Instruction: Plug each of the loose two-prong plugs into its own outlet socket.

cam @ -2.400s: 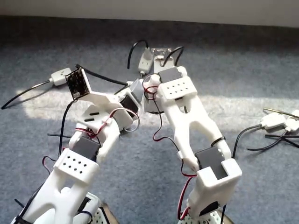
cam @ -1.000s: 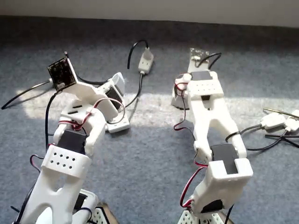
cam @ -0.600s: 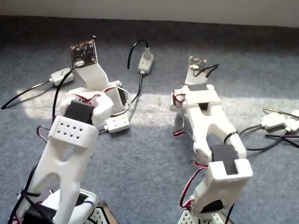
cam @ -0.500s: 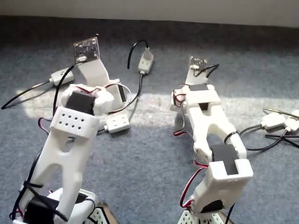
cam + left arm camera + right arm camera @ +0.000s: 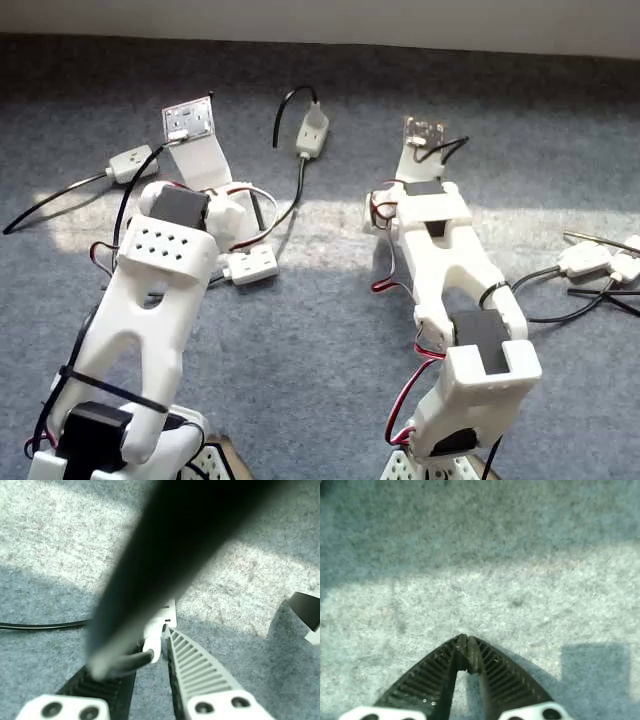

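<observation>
Two ribbed left claw fingers pinch a boxy white plug.

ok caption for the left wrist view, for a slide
Left jaws pinch a white plug over grey carpet, a black cable trailing away across it.

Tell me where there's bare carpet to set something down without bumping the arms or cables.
Most open: the carpet between the left arm and right arm, near side. Also the far right stretch beyond the plug cluster. Crowded: around the socket block and black cord by the left arm, where the left tool grips a white connector.
</observation>
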Motion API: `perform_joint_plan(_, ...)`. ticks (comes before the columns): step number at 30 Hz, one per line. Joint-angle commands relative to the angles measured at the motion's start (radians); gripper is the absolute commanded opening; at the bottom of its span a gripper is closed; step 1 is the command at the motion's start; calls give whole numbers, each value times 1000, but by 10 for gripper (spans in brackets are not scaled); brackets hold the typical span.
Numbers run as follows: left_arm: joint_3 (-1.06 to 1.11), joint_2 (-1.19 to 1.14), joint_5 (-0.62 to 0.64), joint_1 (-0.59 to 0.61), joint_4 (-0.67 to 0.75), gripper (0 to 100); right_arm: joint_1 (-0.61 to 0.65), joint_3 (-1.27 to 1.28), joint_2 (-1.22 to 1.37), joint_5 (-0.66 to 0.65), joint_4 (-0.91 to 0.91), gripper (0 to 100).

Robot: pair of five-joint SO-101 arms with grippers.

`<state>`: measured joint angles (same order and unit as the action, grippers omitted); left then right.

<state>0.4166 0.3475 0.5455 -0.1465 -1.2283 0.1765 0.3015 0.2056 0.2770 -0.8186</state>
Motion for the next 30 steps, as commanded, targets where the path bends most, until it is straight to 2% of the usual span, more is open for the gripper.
perform_joint_plan(1,107,2,-61,-25,215,7,-10,-5,-22,-5,15,7)
perform_joint_plan(5,173,8,-66,-62,288,7,-10,-5,-22,-5,15,7)
perform_joint_plan(10,189,2,-64,-93,282,7,-10,-5,-22,-3,15,7)
perform_joint_plan(16,243,4,-64,-88,292,7,-10,-5,-22,-3,15,7)
perform_joint_plan(22,317,8,-66,-87,423,7,-12,-5,-22,-3,15,7)
perform_joint_plan(30,314,12,-68,-65,427,7,-15,-7,-22,-3,15,7)
